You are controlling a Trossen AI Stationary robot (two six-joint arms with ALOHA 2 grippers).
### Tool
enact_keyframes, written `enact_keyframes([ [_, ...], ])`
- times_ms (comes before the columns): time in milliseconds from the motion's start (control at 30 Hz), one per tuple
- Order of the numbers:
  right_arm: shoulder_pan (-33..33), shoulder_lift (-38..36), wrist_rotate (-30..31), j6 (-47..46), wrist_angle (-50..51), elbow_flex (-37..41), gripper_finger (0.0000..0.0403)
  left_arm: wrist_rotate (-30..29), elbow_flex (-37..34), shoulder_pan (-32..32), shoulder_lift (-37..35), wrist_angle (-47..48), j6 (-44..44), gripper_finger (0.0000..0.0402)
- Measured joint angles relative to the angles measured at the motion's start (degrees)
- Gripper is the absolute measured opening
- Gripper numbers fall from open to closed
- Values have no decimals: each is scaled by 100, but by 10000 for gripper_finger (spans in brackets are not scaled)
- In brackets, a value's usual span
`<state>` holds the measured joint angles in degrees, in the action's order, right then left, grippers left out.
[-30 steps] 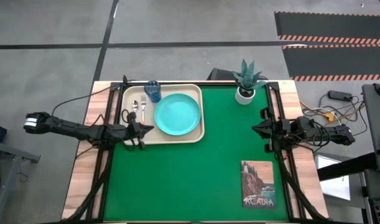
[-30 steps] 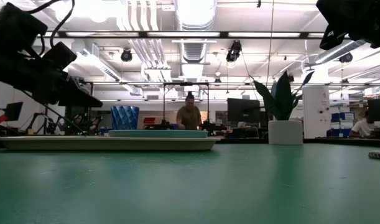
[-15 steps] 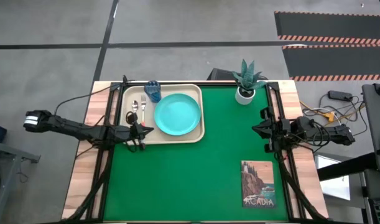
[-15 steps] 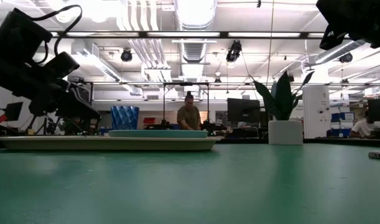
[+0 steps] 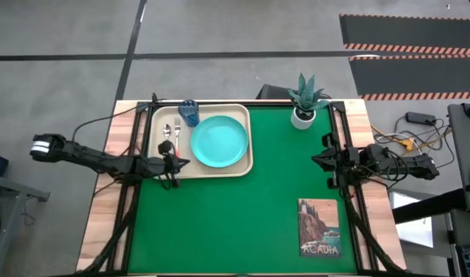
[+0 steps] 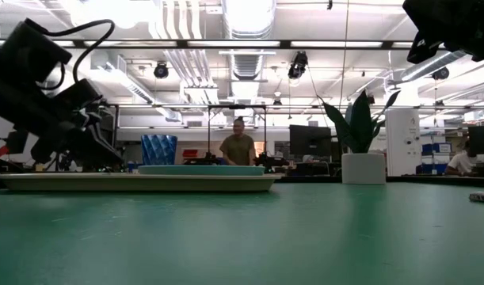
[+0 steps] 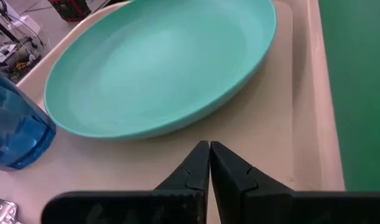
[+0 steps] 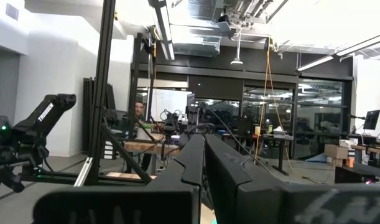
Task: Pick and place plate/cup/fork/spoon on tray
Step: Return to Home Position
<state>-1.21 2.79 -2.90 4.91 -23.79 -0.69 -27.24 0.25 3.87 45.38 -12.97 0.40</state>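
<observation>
- While my left gripper (image 7: 209,163) hangs over the near edge of the tray (image 5: 241,112), its fingers are pressed together, holding nothing.
- Just ahead of its tips lies the plate (image 7: 158,62); the cup (image 7: 12,127) stands beyond and to one side.
- The spoon (image 5: 167,135) and fork (image 5: 177,132) lie close beside it on the tray.
- My right gripper (image 5: 318,161), well across the table, is likewise closed and empty.

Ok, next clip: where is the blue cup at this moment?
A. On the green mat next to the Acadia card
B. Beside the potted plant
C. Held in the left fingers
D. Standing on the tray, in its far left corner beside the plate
D: in the high view the cup stands on the tray at its far left corner, next to the plate.
</observation>
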Motion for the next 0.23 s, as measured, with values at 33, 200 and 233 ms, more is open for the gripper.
enact_keyframes([
  [33, 1, 0, 1, 1, -2, 0, 9, 0, 0, 1, 36, 0, 2, 0],
  [200, 1, 0, 1, 1, -2, 2, 9, 0, 0, 1, 194, 0, 2, 0],
  [233, 2, 0, 0, 2, 0, 2, 9, 0, 0, -1, 227, 0, 1, 0],
])
